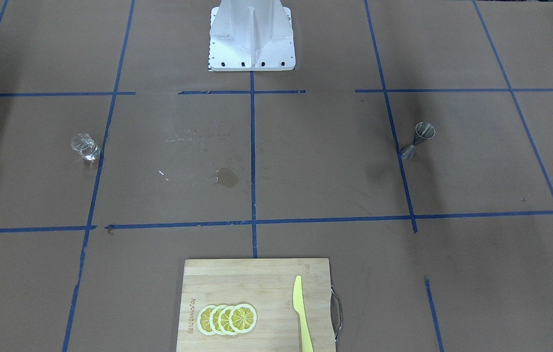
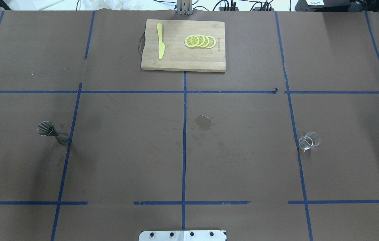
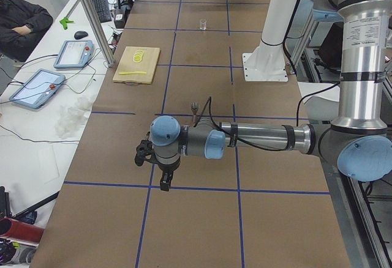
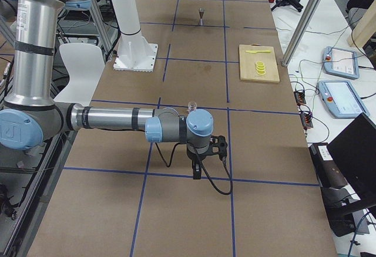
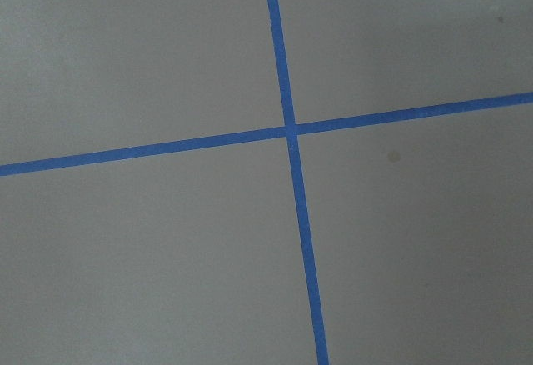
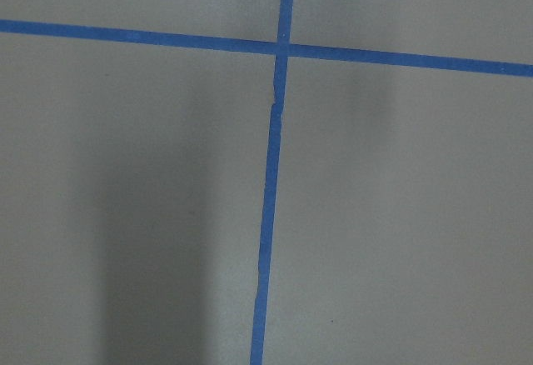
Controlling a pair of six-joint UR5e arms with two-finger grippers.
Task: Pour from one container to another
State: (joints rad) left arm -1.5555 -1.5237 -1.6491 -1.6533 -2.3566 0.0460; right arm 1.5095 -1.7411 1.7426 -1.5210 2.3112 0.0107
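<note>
My left arm (image 3: 263,138) and right arm (image 4: 111,118) are stretched out level over the table's (image 3: 202,231) ends, with left gripper (image 3: 163,182) and right gripper (image 4: 197,173) pointing down. Jaws open or closed? Can't tell.

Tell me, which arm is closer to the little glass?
The right arm: its fingers hang near the glass. The left arm has its fingers far off, by the metal measure.

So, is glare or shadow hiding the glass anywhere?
Overhead: glass is sharp, marked only by rim highlights, unshadowed. Front view: the same; a dark shadow lies left of it. Side views: it is tiny. Wrist views: only taped paper, shadowed on the right wrist.
</note>
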